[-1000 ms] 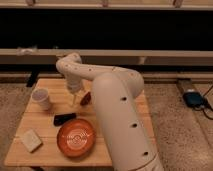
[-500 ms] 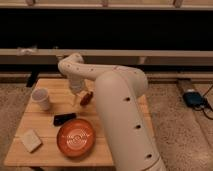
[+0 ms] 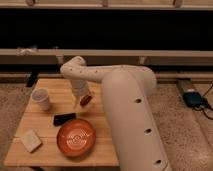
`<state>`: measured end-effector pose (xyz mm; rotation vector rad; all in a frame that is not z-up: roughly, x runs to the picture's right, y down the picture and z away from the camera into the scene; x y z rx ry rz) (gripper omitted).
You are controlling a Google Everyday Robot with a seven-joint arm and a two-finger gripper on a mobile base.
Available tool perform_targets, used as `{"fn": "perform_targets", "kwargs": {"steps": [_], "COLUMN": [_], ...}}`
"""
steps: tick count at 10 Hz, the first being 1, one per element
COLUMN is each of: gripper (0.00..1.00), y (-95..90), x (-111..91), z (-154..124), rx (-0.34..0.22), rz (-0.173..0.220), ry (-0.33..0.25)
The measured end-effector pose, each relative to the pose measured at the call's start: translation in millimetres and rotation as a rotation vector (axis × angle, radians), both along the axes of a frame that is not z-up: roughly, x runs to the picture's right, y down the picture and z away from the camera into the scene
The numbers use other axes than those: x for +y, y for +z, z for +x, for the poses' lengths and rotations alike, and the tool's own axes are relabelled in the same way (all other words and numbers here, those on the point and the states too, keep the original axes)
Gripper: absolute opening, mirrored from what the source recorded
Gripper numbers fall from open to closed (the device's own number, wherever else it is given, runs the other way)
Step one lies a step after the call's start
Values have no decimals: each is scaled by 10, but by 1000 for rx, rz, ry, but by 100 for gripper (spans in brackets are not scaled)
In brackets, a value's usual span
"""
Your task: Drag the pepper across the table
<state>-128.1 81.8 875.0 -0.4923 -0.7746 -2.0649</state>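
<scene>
The white arm (image 3: 127, 105) fills the right of the view. It bends at an elbow above the far half of the bench (image 3: 52, 86) and drops to the pincer (image 3: 80, 102), which hangs low over the middle of the pale wooden top. The bench spreads out on all sides of the pincer, most of it to the left as the camera sees it and toward the camera. The round orange plate (image 3: 76, 137) lies nearer the camera than the pincer, well apart from it. A white cup (image 3: 41, 98) stands upright to the pincer's left, near the bench edge. A pale block (image 3: 31, 140) lies at the near left corner, farthest from the pincer. A flat black block (image 3: 65, 119) lies between the pincer and the plate, just beside the plate's rim. The pincer stands wide, holding nothing. The small red pepper (image 3: 86, 99) lies on the bench at the pincer's tip, between its open fingers as the camera sees it. I cannot tell whether they touch.
</scene>
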Motion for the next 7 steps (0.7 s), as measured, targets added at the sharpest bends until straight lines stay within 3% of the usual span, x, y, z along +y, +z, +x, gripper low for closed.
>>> {"fn": "perform_targets", "kwargs": {"steps": [2, 4, 7], "gripper": [80, 80, 80], "y": [11, 44, 115], "x": [44, 96, 113], "z": [13, 67, 41], "rx": [32, 78, 77], "rz": [10, 28, 40], "ry": [36, 125, 195]}}
